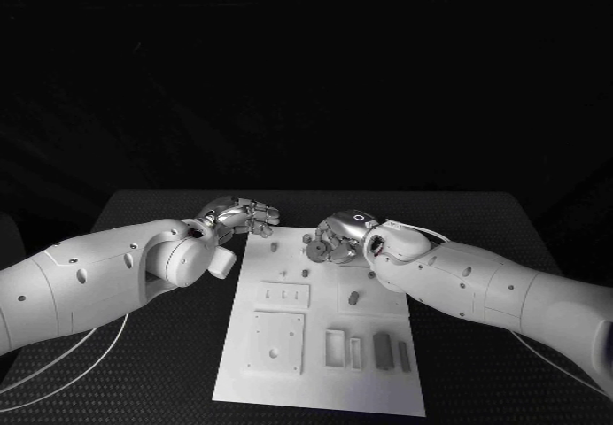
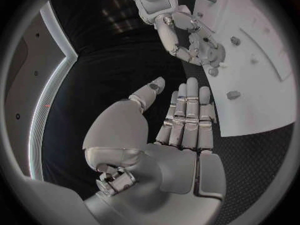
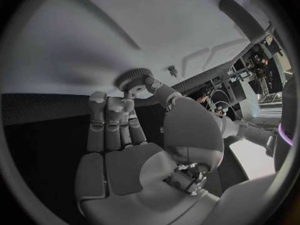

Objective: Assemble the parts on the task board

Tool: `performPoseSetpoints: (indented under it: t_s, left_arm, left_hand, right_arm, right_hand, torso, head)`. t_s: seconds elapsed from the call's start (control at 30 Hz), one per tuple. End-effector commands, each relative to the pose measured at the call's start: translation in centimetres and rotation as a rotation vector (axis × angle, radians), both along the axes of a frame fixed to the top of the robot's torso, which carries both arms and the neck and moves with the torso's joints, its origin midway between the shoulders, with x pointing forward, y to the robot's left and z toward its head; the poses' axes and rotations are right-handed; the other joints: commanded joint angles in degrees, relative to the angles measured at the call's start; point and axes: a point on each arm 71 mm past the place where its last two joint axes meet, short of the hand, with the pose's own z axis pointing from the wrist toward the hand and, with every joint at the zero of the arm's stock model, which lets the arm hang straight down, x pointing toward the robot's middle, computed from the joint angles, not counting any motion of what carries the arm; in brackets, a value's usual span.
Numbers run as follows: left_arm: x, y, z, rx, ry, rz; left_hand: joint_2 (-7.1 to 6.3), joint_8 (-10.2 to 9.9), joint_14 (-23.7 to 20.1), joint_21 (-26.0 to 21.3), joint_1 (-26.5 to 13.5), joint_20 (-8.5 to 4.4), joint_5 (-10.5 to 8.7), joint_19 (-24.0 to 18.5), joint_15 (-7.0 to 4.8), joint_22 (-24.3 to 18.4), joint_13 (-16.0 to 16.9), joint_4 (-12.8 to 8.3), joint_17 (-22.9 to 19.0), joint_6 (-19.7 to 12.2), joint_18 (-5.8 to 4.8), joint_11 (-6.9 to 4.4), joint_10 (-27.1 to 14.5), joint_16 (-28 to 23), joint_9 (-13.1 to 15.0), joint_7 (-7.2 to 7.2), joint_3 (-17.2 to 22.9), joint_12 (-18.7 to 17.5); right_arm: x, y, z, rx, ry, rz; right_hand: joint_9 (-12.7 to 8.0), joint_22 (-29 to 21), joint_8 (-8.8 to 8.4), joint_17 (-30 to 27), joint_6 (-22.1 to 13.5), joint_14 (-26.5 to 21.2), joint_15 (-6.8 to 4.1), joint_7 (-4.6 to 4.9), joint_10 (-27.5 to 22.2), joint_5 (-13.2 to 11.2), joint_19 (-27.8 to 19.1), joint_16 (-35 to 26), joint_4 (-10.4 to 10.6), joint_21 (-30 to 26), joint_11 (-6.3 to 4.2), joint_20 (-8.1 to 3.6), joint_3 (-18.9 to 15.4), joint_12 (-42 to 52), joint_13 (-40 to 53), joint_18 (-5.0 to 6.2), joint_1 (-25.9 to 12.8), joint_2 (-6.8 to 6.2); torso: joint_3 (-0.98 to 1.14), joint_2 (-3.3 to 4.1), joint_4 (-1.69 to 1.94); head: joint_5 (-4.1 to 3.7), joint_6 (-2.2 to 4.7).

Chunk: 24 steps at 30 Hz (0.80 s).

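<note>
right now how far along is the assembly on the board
Early, by the look of it. In hand: the right robot hand pinches a round, ridged part over the far end of the board. The left robot hand holds nothing, fingers straight, beside the board's far left corner. Left: several grey parts lie flat on the near half. I can't tell whether anything is already seated.

A white task board (image 1: 320,354) is seen on a black, finely textured counter (image 1: 473,221). Grey parts (image 1: 382,343) are shown on the board. Both arms are white, and each silver hand (image 1: 243,215) is metallic.
</note>
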Motion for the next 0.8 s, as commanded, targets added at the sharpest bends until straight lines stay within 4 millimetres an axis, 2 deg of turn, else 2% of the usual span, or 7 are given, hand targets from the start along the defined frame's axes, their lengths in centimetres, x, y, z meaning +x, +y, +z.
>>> performPoseSetpoints:
  t_s: [0.03, 0.07, 0.1, 0.2, 0.43, 0.57, 0.8]
  left_arm:
    - [-0.03, -0.24, 0.11, -0.003, -0.005, -0.01]
    - [-0.04, -0.25, 0.11, -0.001, -0.005, -0.012]
    - [-0.05, -0.23, 0.12, 0.0, -0.006, -0.013]
    - [-0.08, -0.21, 0.11, 0.001, -0.005, -0.014]
    - [-0.1, -0.17, 0.12, 0.003, -0.005, -0.01]
    - [-0.11, -0.18, 0.13, 0.003, -0.005, -0.01]
    - [-0.11, -0.17, 0.13, 0.004, -0.006, -0.008]
  left_hand:
    - [0.08, -0.16, -0.13, 0.32, -0.62, 0.03, -0.21, -0.41, 0.32, 0.75, 0.1, 0.22, 0.05, -0.27, 0.01, 0.41, 0.06, -0.36, 0.07, -0.02, 0.22, -0.2]
    - [0.07, -0.16, -0.13, 0.32, -0.62, 0.03, -0.22, -0.42, 0.32, 0.75, 0.1, 0.22, 0.05, -0.27, 0.01, 0.42, 0.06, -0.36, 0.07, -0.01, 0.22, -0.2]
    - [-0.04, -0.17, -0.16, 0.33, -0.56, 0.03, -0.48, -0.45, 0.32, 0.76, 0.12, 0.12, 0.06, -0.27, 0.02, 0.41, 0.08, -0.39, 0.08, -0.02, 0.19, -0.23]
    - [-0.18, -0.16, -0.19, 0.35, -0.28, 0.04, -1.38, -0.51, 0.33, 0.76, 0.18, -0.2, 0.1, -0.25, 0.03, 0.36, 0.13, -0.43, 0.12, -0.06, 0.17, -0.33]
    - [-0.14, -0.16, -0.21, 0.35, -0.37, 0.06, -1.51, -0.51, 0.35, 0.76, 0.19, -0.14, 0.1, -0.24, 0.02, 0.37, 0.16, -0.45, 0.13, -0.04, 0.14, -0.36]
    - [-0.13, -0.16, -0.21, 0.35, -0.38, 0.06, -1.53, -0.51, 0.35, 0.75, 0.2, -0.12, 0.1, -0.23, 0.01, 0.38, 0.16, -0.46, 0.14, -0.04, 0.14, -0.37]
    - [-0.08, -0.16, -0.21, 0.36, -0.41, 0.07, -1.55, -0.51, 0.36, 0.75, 0.21, -0.09, 0.11, -0.22, 0.01, 0.38, 0.18, -0.46, 0.14, -0.04, 0.14, -0.37]
  right_arm:
    - [-0.77, -0.8, -3.02, -0.134, 0.154, -0.003]
    - [-0.81, -0.76, -3.03, -0.137, 0.151, -0.002]
    - [-0.83, -0.71, -3.03, -0.139, 0.145, 0.001]
    - [-0.91, -0.58, -3.01, -0.148, 0.133, 0.006]
    - [-0.98, -0.61, -3.09, -0.175, 0.116, 0.01]
    - [-0.98, -0.51, -2.95, -0.174, 0.088, 0.011]
    - [-1.05, -0.35, -2.68, -0.176, 0.039, 0.017]
  right_hand:
    - [-0.11, -0.04, 0.25, -0.16, 1.15, -0.49, -0.26, 0.93, -0.43, 5.21, -0.63, 0.2, -0.04, -0.12, -0.37, 0.12, 2.12, 0.01, -0.21, 2.6, 0.68, 0.22]
    - [-0.19, 0.02, 0.3, -0.17, 1.25, -0.6, -0.2, 0.98, -0.53, 6.58, -0.7, 0.2, -0.4, -0.06, -0.37, 0.2, 2.28, 0.03, -0.24, 2.6, 0.47, 0.19]
    - [-0.23, 0.07, 0.33, -0.16, 1.3, -0.61, -0.2, 0.97, -0.53, 6.83, -0.71, 0.25, -0.68, 0.0, -0.37, 0.23, 2.17, 0.08, -0.24, 2.6, 0.35, 0.1]
    - [-0.27, 0.17, 0.49, -0.14, 1.57, -0.53, -0.25, 0.89, -0.41, 6.72, -0.6, 0.4, -1.42, 0.2, -0.42, 0.22, 1.78, 0.26, -0.22, 2.6, 0.2, 0.02]
    - [-0.19, 0.2, 1.24, -0.2, 2.92, -0.08, -0.63, 0.44, 0.15, 6.38, -0.18, 0.67, -2.08, 0.49, -0.84, 0.09, 1.9, 0.51, -0.34, 2.6, 0.14, 0.54]
    - [-0.16, 0.18, 1.61, -0.29, 3.63, 0.19, -0.87, 0.17, 0.51, 7.19, 0.08, 0.75, -2.33, 0.62, -1.1, -0.02, 2.17, 0.57, -0.47, 2.6, 0.04, 0.41]
    - [0.31, 0.14, 2.87, -0.44, 5.91, 1.34, -1.62, -0.72, 1.98, 6.26, 1.2, 1.14, -2.2, 1.2, -1.94, -0.53, 2.22, 0.79, -0.71, 2.6, -0.29, 0.2]
  torso:
    - [-0.03, -0.04, -0.04]
    - [-0.03, -0.05, -0.04]
    - [-0.02, -0.04, -0.03]
    - [-0.01, 0.0, -0.04]
    - [-0.01, -0.05, 0.01]
    - [-0.02, -0.01, -0.01]
    - [0.04, -0.03, -0.03]
  head:
    - [0.04, 0.1]
    - [0.04, 0.09]
    - [0.0, 0.05]
    - [-0.08, 0.02]
    - [-0.19, -0.1]
    - [-0.35, -0.18]
    - [-0.45, -0.17]
